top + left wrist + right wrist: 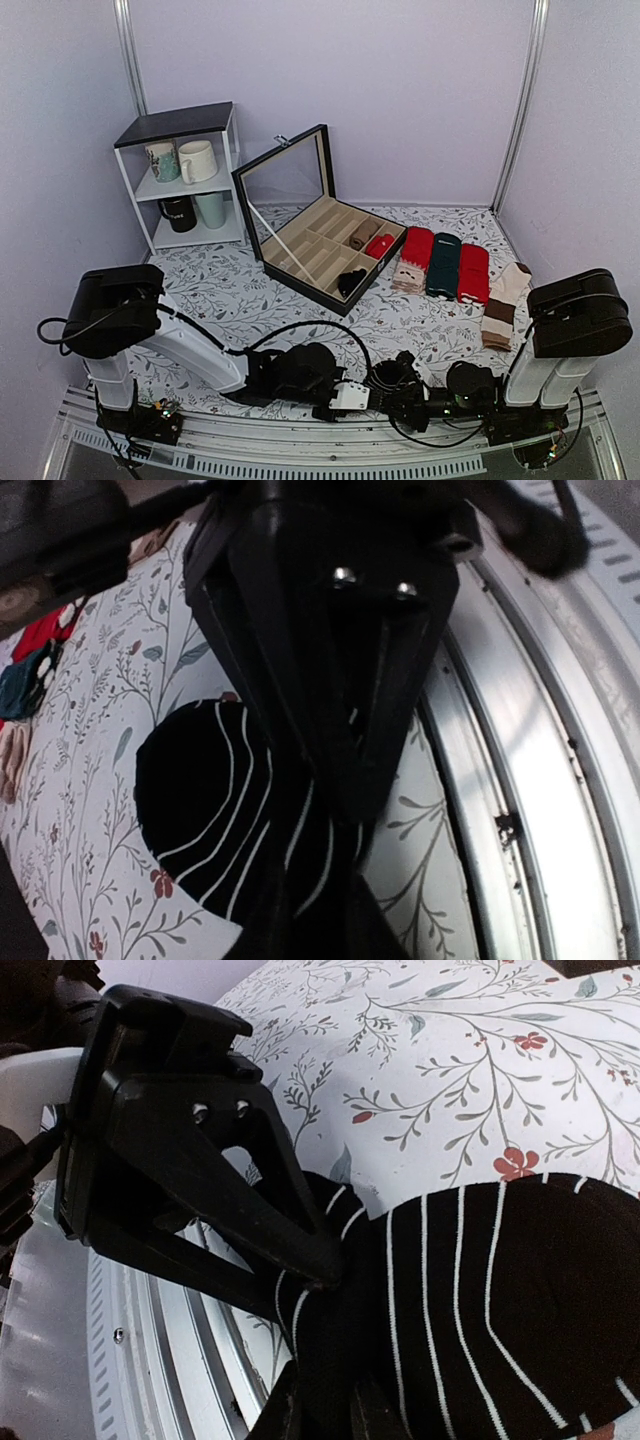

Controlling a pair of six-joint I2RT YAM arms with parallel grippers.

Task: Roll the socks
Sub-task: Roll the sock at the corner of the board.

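Right wrist: left claw and right claw both clamped on striped black sock; opposed pulling could yank it loose, unrolling it.

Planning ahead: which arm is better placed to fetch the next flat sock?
Probably right, once the striped sock is released: flat socks lie on its side, the cream-brown sock beside its arm.

The striped sock is soft knit cloth, the tablecloth matt printed fabric, the rail scuffed shiny metal.
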